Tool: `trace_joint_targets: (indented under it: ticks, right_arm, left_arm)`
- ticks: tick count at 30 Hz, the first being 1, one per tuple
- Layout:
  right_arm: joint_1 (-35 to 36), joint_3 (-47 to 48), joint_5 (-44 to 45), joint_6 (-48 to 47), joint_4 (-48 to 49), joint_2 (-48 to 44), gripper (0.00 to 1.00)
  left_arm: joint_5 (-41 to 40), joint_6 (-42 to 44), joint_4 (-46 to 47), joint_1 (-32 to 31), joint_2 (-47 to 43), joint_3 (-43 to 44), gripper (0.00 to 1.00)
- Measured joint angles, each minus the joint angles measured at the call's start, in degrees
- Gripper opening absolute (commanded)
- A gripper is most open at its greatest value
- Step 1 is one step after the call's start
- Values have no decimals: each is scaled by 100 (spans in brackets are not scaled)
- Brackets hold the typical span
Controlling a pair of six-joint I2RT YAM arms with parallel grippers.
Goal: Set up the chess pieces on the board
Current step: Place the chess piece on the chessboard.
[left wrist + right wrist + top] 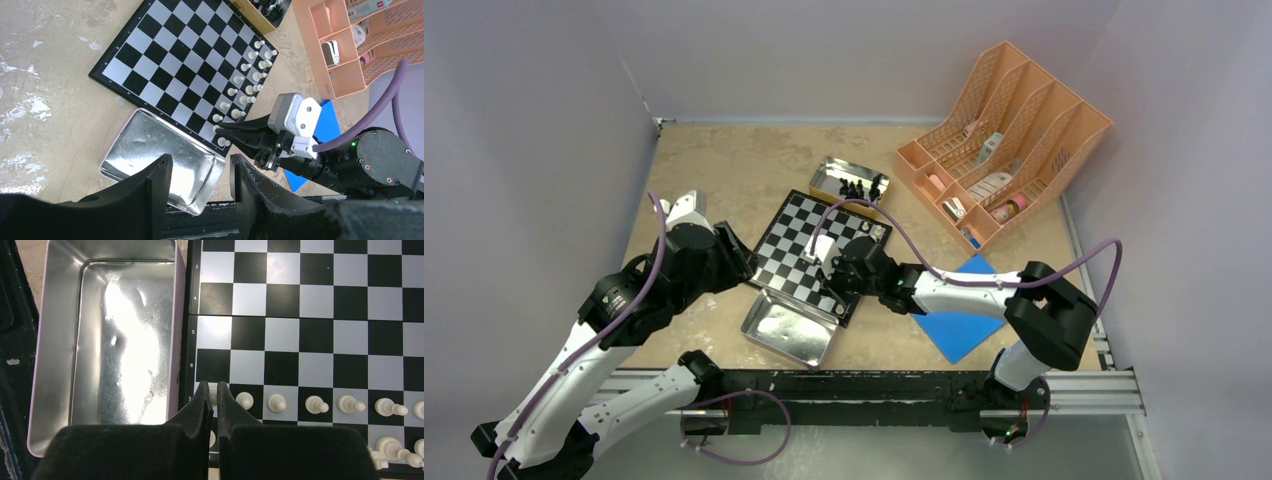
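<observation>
The checkered board (799, 240) lies mid-table. Cream-white chess pieces (250, 75) stand in two rows along its right edge. In the right wrist view the white pawns (315, 404) line up on row 7. My right gripper (213, 387) is shut on a white pawn (212, 395) standing on the row's end square, next to the board's border. The left wrist view shows the same right gripper (217, 129) tip at that corner. Black pieces (854, 188) sit in the far tin (832, 168). My left gripper (200, 160) hangs open and empty over the near tin's corner.
An empty shiny tin (786, 330) touches the board's near edge. A blue flat square (959, 320) lies under the right forearm. A peach desk organizer (1004, 140) with small items stands at the back right. Grey walls close in the left and back.
</observation>
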Motion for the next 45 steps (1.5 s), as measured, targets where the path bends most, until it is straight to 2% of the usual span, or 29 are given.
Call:
trace_joint_targets:
  ticks: [18, 39, 45]
  right_arm:
    - [4, 9, 4, -588, -264, 310, 2]
    - [81, 111, -68, -774, -280, 507, 3]
    - [81, 157, -68, -802, -278, 540, 8]
  left_arm:
    - [-20, 50, 81, 0, 20, 0, 46]
    - [-44, 66, 44, 0, 13, 15, 47]
    - [-66, 66, -11, 0, -26, 26, 47]
